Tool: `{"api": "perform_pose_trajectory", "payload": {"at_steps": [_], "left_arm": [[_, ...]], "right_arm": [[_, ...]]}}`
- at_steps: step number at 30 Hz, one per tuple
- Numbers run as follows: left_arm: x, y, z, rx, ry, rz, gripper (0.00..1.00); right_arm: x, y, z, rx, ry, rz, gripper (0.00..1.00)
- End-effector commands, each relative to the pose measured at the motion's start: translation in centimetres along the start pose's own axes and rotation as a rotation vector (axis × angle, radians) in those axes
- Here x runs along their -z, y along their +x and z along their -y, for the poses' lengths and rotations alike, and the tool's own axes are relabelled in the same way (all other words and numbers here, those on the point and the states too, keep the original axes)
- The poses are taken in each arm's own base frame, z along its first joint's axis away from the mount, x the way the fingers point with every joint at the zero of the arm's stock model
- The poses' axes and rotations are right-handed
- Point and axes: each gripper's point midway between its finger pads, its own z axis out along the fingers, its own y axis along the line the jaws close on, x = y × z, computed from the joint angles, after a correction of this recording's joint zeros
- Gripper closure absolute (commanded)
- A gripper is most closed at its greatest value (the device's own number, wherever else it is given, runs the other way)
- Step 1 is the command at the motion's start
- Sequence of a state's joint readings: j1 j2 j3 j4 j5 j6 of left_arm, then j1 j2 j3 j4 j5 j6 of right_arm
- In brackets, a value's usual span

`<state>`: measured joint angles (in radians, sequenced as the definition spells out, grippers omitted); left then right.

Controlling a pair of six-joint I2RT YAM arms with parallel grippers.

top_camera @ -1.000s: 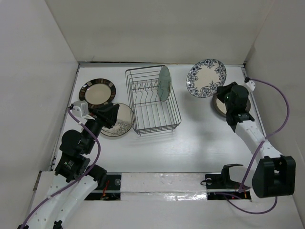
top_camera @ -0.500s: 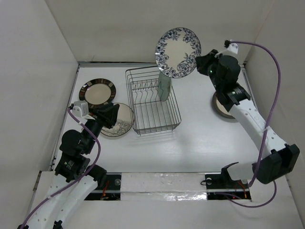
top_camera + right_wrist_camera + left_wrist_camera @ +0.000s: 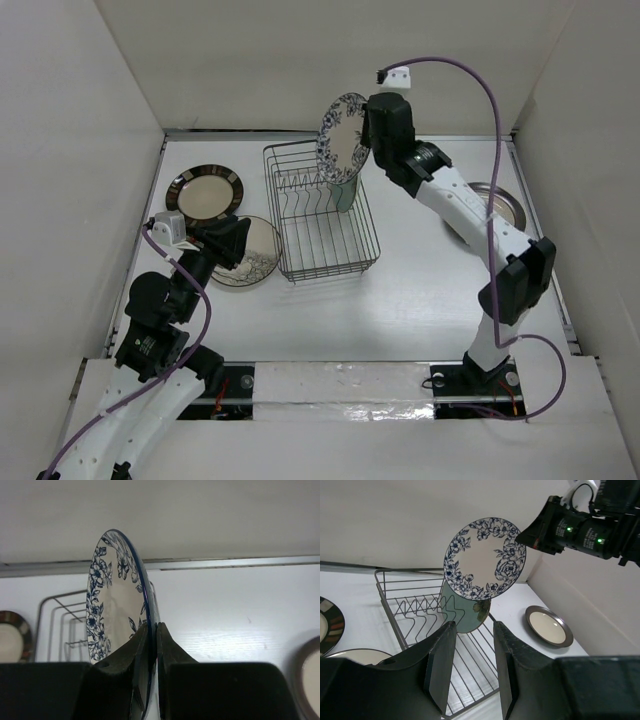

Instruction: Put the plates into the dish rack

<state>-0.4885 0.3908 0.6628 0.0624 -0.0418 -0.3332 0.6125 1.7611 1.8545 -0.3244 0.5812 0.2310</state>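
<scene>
R gripper is clamped on the rim of the blue-floral plate, holding it on edge in the air over the rack's far end, just above the green plate standing in the tines. L gripper hangs w/ jaws apart, nothing btwn them, over the patterned plate left of the rack. Striped plate and beige plate lie flat on the table.
</scene>
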Motion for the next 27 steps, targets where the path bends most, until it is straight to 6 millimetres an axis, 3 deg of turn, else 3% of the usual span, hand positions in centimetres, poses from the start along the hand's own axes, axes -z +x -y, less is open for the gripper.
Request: {"api": "perform_pose_trajectory", "payload": {"at_steps": [1, 6, 12, 13, 15, 27], "left_arm": [[-0.2, -1.7, 0.7, -0.003, 0.019, 0.047, 0.67], [0.0, -1.9, 0.6, -0.004, 0.014, 0.059, 0.67], [0.0, -2.1, 0.7, -0.003, 0.022, 0.062, 0.67], [-0.1, -2.0, 0.7, -0.002, 0.021, 0.058, 0.67], [-0.2, -1.7, 0.8, -0.003, 0.024, 0.046, 0.67], [0.1, -2.1, 0.8, 0.003, 0.023, 0.067, 0.67]], "right_arm": [[2.8, -10.0, 0.3, -0.104, 0.077, 0.252, 1.0], [1.6, -7.3, -1.2, 0.011, 0.146, 0.219, 1.0], [1.7, -6.5, -3.3, 0.14, 0.199, 0.225, 1.0], [1.2, -5.6, -3.8, 0.196, 0.221, 0.21, 1.0], [1.4, -6.0, -4.3, 0.216, 0.232, 0.217, 1.0], [1.7, -4.6, -3.6, 0.341, 0.325, 0.202, 1.0]]}}
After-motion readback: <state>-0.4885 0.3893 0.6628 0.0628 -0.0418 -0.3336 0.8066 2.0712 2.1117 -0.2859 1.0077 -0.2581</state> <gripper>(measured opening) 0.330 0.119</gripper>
